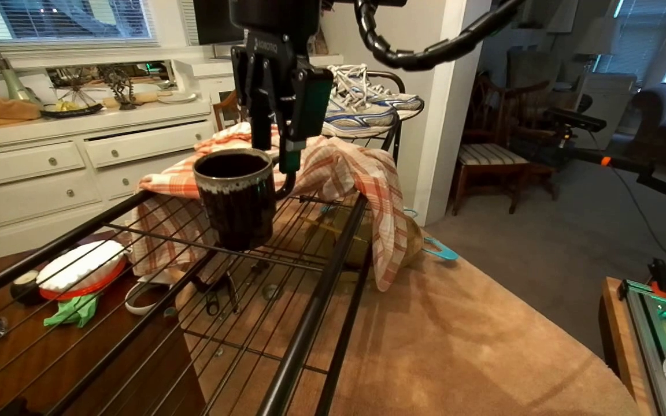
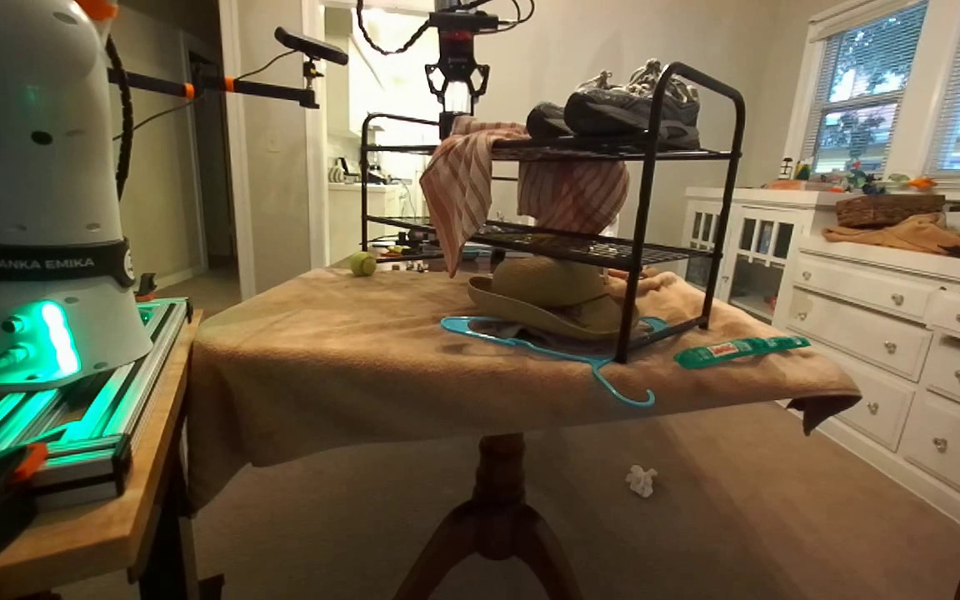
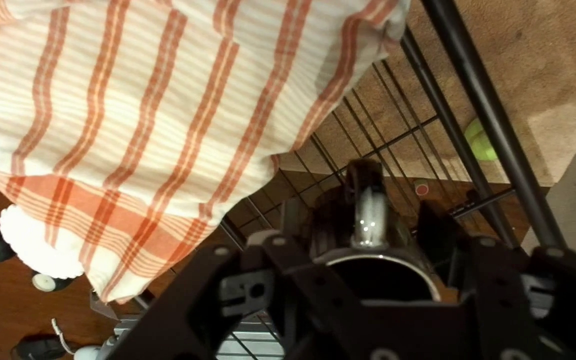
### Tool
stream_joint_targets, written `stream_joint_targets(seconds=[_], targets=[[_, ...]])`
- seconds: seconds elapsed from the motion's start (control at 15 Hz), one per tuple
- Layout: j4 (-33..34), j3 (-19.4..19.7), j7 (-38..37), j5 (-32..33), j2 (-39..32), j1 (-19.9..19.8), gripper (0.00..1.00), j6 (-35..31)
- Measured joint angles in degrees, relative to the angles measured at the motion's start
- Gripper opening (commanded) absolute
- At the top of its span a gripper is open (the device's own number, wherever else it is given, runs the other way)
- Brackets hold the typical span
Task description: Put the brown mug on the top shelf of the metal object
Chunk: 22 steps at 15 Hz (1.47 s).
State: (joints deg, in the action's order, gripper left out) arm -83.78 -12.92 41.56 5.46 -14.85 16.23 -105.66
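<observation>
Brown mug [image 1: 235, 202]: upright on the top shelf of the rack [image 1: 310, 323] in an exterior view, apparently wire-supported. In an exterior view, shoes [image 2: 613, 117] share the rack, limiting space, I judge. Wrist view: pincer [image 3: 363, 225] spread astride the handle [image 3: 371, 215], presumably for release.

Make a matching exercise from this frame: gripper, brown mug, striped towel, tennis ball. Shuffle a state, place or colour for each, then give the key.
1. gripper
2. brown mug
3. striped towel
4. tennis ball

A. upright, dark inside
B. yellow-green
C. open
D. draped over the rack's top shelf

Pairs: 1-C, 2-A, 3-D, 4-B
</observation>
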Motion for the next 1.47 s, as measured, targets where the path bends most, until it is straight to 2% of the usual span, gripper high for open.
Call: stream_joint_targets(seconds=[0.07,0.33,0.47,0.93,1.13,1.47], targets=[[0.1,0.0,0.0,0.0,0.1,0.0,0.99,0.1],[-0.6,0.0,0.0,-0.2,2.0,-0.2,1.0,-0.7],[-3.4,0.0,0.0,-1.3,4.9,-0.8,1.0,-4.0],[-21.9,1.0,0.9,-13.9,22.2,-3.7,1.0,-18.6],[-30.7,3.3,5.1,-21.9,30.0,-3.1,1.0,-19.8],[-46.6,10.3,14.1,-28.7,43.9,-0.4,1.0,-19.7]])
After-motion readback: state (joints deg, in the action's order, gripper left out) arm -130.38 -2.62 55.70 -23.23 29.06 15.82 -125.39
